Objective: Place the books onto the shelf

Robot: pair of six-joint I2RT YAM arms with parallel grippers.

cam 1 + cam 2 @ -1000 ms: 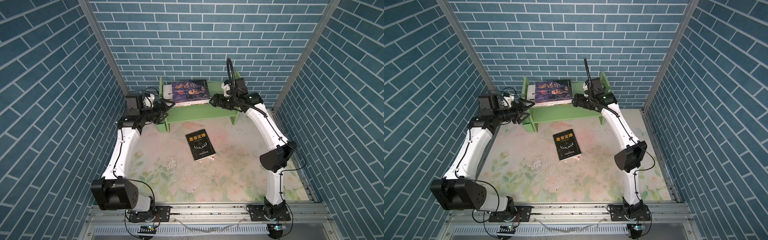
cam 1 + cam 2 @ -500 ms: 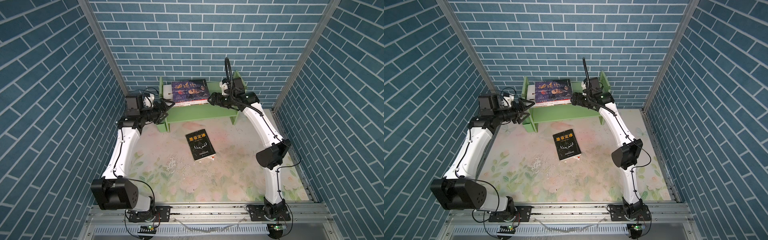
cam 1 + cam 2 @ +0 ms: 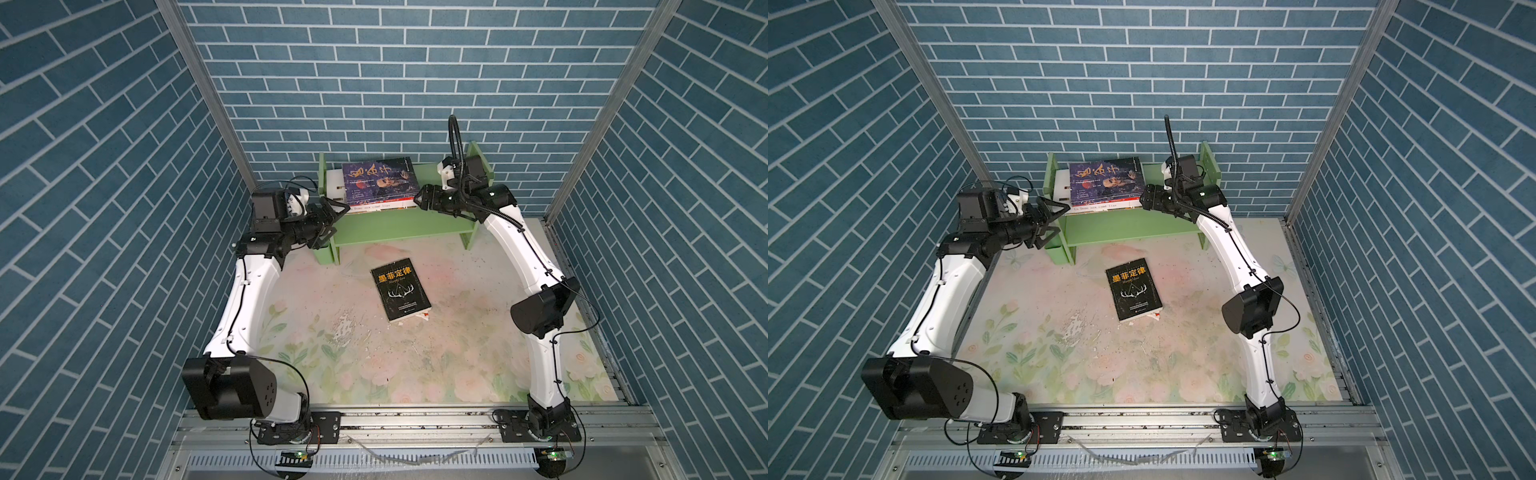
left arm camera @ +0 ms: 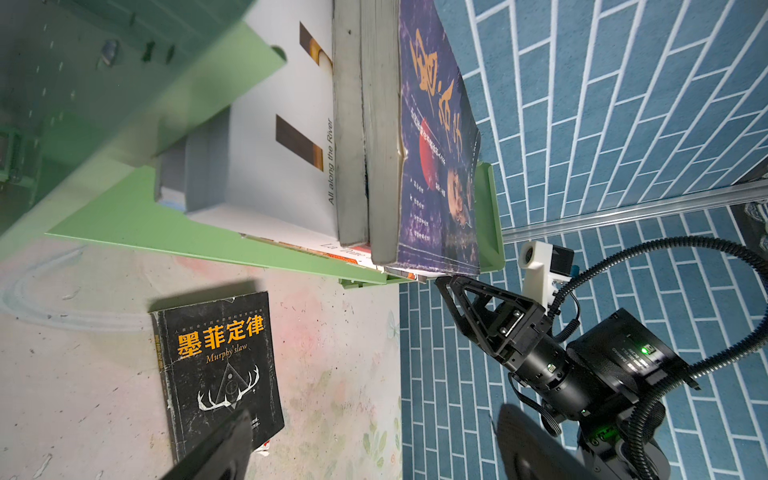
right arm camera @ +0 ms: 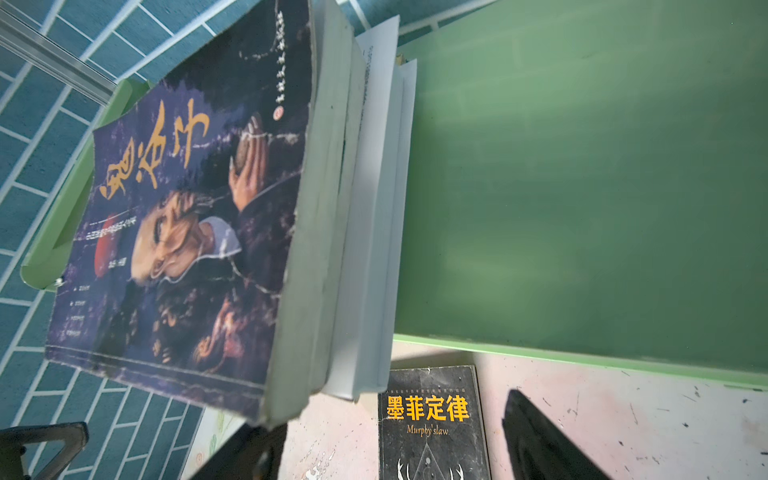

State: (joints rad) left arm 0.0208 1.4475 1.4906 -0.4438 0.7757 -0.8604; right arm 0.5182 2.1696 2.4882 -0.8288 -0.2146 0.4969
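I see one light-green shelf [image 3: 399, 226] at 12 o'clock on the floral mat [image 3: 316, 332]. Its upper tier carries a flat stack of books [image 3: 376, 199], with a purple book [image 3: 380, 178] lettered in gold on top and a white book [image 4: 286, 137] with dark bars lower down. I count at least four, but the thin ones blur together. One black book [image 3: 401, 289] with gold characters and antlers lies face up near the mat's centre. My left gripper [image 3: 338, 218] gapes empty by the shelf's 9 o'clock panel. The right gripper [image 3: 419, 201], also spread and empty, sits at the stack's 3 o'clock edge.
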